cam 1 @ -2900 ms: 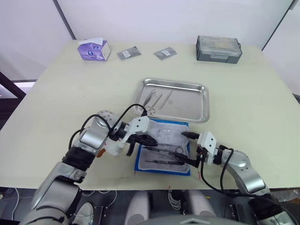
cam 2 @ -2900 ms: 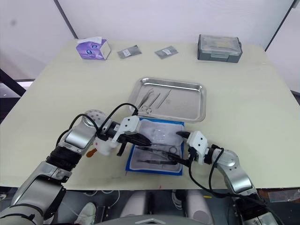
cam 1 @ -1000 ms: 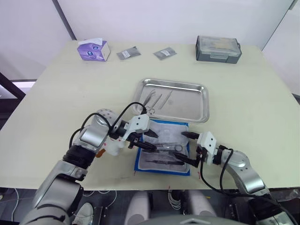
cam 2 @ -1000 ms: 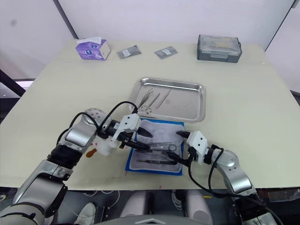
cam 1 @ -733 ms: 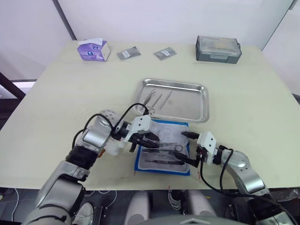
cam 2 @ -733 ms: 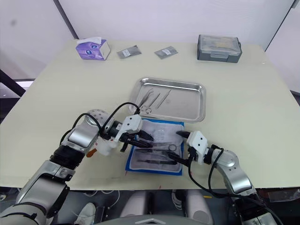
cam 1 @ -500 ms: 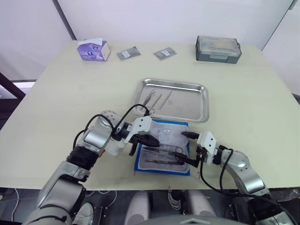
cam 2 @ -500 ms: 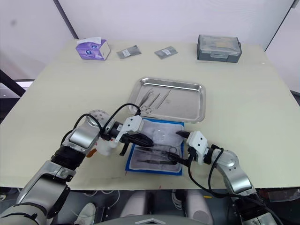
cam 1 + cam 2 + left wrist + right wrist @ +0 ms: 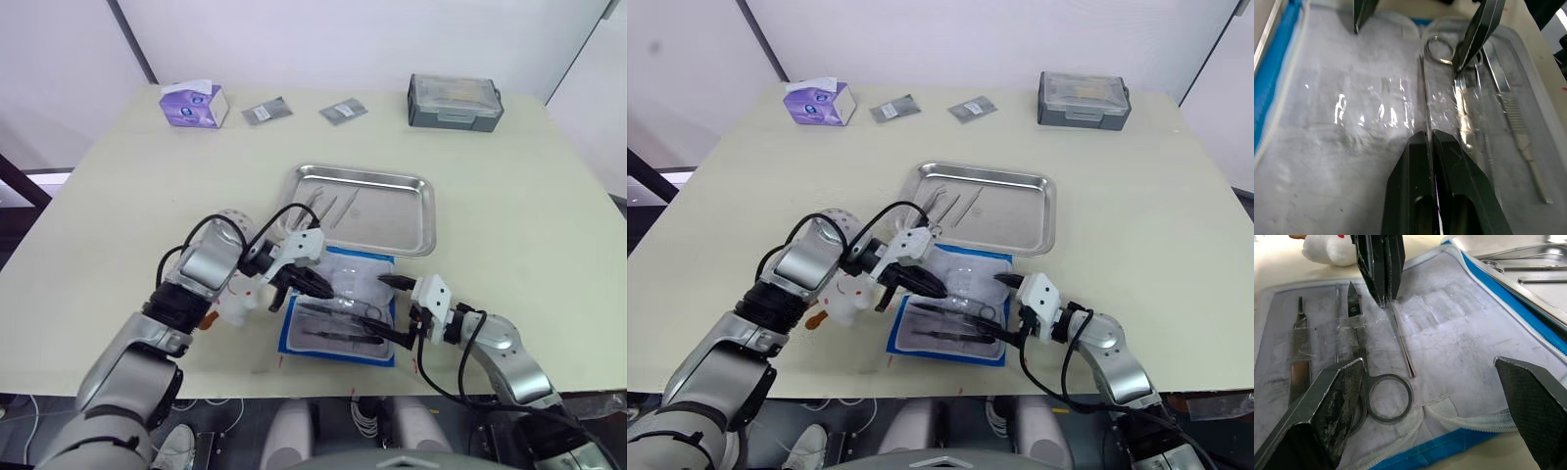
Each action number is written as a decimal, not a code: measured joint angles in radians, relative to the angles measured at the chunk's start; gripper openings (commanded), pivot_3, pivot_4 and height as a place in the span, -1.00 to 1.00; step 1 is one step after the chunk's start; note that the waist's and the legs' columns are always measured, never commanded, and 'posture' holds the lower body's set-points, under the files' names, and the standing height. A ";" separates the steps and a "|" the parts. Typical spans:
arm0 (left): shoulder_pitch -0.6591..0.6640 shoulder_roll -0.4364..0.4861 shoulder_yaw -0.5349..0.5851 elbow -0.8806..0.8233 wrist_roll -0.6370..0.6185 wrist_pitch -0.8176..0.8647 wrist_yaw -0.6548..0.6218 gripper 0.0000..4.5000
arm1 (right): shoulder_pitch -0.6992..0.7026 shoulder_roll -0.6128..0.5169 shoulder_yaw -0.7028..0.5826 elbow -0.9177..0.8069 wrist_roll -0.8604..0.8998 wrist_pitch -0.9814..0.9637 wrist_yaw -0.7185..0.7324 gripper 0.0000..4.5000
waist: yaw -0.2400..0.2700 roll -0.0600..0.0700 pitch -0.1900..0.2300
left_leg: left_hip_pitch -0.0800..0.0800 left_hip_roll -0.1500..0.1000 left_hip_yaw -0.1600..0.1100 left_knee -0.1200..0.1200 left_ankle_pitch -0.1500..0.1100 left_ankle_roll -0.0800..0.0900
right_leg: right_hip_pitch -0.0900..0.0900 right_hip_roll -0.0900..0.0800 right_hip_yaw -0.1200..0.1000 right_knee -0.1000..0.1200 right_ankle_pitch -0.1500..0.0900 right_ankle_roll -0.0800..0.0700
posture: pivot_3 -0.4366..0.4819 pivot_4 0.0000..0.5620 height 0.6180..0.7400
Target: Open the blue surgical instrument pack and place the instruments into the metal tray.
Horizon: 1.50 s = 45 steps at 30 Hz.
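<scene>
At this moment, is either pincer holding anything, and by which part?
The left pincer is shut on a thin silver instrument, pinching one end. The right pincer is open, holding nothing.

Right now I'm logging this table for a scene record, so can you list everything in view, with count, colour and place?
Table: one, cream, under everything.
Tray: one, shiny steel, mid-table, holding about three silver tools.
Pack: one, blue with pale lining, lying open just nearer the robot than the tray.
Tools in the pack: several, silver, including scissors and a flat-handled tool.
Thin tool: one, silver, pinched over the lining.
Tissue box: one, purple, far left.
Foil packets: two, grey, far edge.
Lidded box: one, grey, far right.
Left end effector: black, shut on the thin tool.
Right end effector: black, open at the pack's right edge.
</scene>
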 measured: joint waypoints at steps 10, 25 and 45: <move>-0.011 0.027 -0.004 -0.041 0.016 0.048 -0.001 -1.00 | 0.000 0.001 0.000 0.001 0.000 0.000 0.000 1.00 | 0.000 0.000 0.000 | 0.000 0.000 0.000 0.000 0.000 0.000 | 0.000 0.000 0.000 0.000 0.000 0.000 | -0.05 -0.47 1.00; -0.011 0.170 0.000 -0.081 -0.042 0.050 -0.017 -1.00 | -0.002 0.002 0.000 0.002 0.000 0.000 0.001 1.00 | 0.000 0.000 0.000 | 0.000 0.001 0.000 0.000 0.000 0.000 | 0.000 0.000 0.000 0.000 0.000 0.000 | -0.05 -0.47 1.00; -0.046 0.313 -0.042 -0.079 -0.164 0.025 -0.019 -1.00 | -0.005 0.005 0.001 0.006 0.000 0.000 0.005 1.00 | -0.001 0.000 0.000 | 0.000 0.001 0.000 0.000 0.000 0.000 | 0.000 0.001 0.000 0.000 0.000 0.000 | -0.05 -0.47 1.00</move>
